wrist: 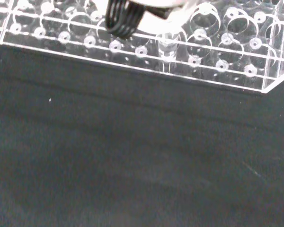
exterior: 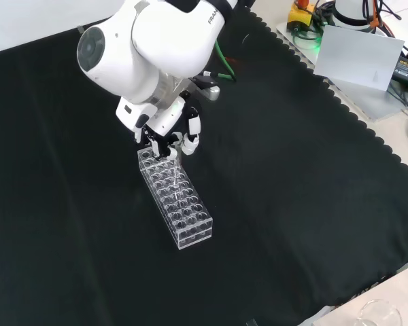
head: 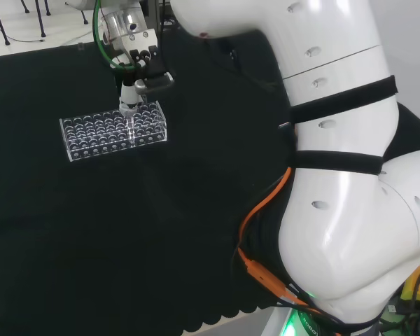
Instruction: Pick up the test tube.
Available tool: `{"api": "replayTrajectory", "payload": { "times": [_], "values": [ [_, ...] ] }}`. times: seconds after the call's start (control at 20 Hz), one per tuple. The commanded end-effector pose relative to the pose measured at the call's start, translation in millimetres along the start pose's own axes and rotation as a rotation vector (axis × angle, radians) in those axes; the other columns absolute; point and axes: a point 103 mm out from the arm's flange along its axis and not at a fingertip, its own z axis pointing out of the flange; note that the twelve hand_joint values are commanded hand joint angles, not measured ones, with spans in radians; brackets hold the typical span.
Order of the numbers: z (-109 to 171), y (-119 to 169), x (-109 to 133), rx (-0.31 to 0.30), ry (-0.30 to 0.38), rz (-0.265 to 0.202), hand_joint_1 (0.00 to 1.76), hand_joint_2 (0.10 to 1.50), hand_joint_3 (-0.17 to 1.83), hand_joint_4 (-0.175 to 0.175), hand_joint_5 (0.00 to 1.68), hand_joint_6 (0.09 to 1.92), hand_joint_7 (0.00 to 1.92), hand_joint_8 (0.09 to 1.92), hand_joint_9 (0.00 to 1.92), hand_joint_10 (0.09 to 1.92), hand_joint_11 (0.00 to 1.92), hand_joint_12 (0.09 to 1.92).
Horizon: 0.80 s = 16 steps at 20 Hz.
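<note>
Across the black-clothed tabletop [head: 196, 231] we are seeing a clear rack [head: 91, 136] lying flat. The hand [exterior: 168, 139] is hanging over one end of it, fingers curled — pinching the test tube [head: 130, 120] (clear, upright), which is standing in a rack hole near the edge.

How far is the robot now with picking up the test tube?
Done: the hand has reached the clear rack and sits right above one end of it. In hand: its fingers point down at a test tube standing in the rack; whether they pinch it is unclear. Left: lifting the tube out.
</note>
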Motion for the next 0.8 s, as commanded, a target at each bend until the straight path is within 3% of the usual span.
{"api": "replayTrajectory", "payload": {
  "times": [0.05,0.2,0.35,0.5,0.8],
  "values": [
    [-15,-2,1,-0.199,0.087,0.121,1.21,0.69,0.58,-0.175,1.29,0.60,1.65,0.69,1.41,0.74,0.80,1.27],
    [-21,1,4,-0.236,0.073,0.125,1.39,0.73,0.50,-0.175,1.23,0.66,1.65,0.71,1.27,0.72,0.90,1.22],
    [-25,7,5,-0.247,0.045,0.113,1.42,0.73,0.49,-0.175,1.24,0.64,1.65,0.72,1.25,0.68,0.95,1.19],
    [-28,12,5,-0.250,0.020,0.102,1.44,0.53,0.81,-0.175,1.30,0.64,1.48,0.72,1.31,0.56,0.97,1.18],
    [-33,13,9,-0.264,0.011,0.082,1.45,0.47,0.91,-0.175,1.32,0.65,1.45,0.72,1.32,0.55,0.98,1.18]
  ]
}}
